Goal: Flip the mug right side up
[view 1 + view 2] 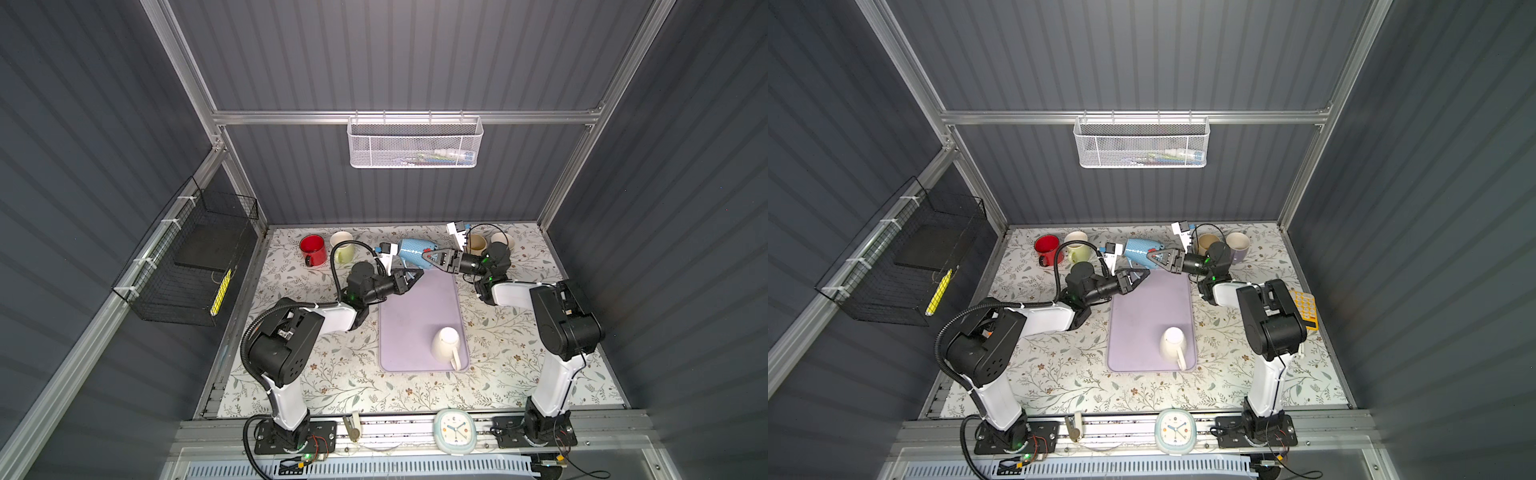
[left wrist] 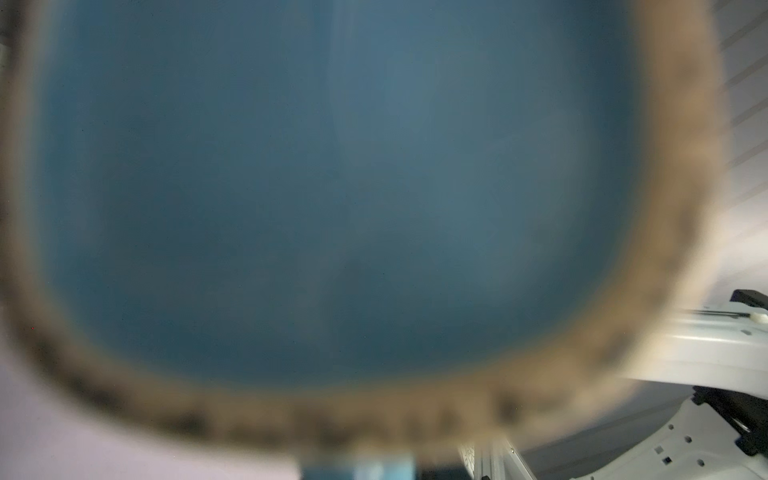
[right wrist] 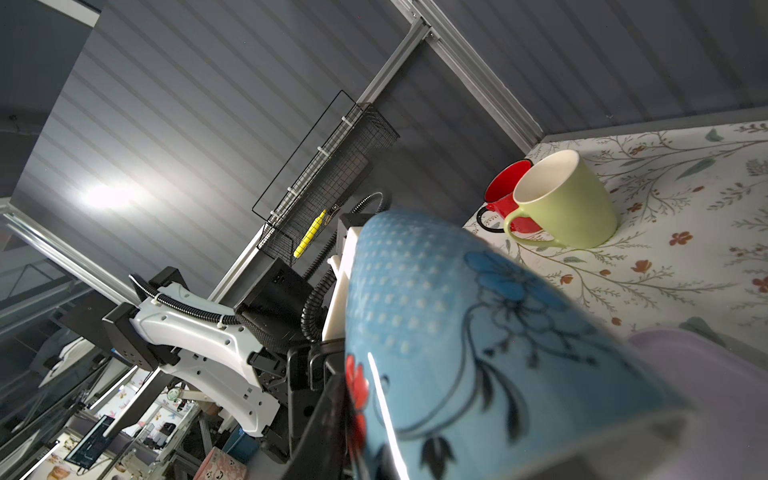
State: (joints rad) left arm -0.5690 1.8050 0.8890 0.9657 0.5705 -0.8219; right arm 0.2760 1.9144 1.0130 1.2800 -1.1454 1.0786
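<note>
Pinched sideways by the right gripper [image 1: 425, 254], the blue floral mug [image 1: 409, 249] looks glazed, slippery and breakable, best gripped across its wall; the left gripper [image 1: 417, 274] is unreadable.

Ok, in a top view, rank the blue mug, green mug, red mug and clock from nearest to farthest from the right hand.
1. blue mug: at the fingertips of the right hand, back middle.
2. green mug: further left, along the back.
3. red mug: just left of the green mug.
4. clock: far off at the front edge.
</note>
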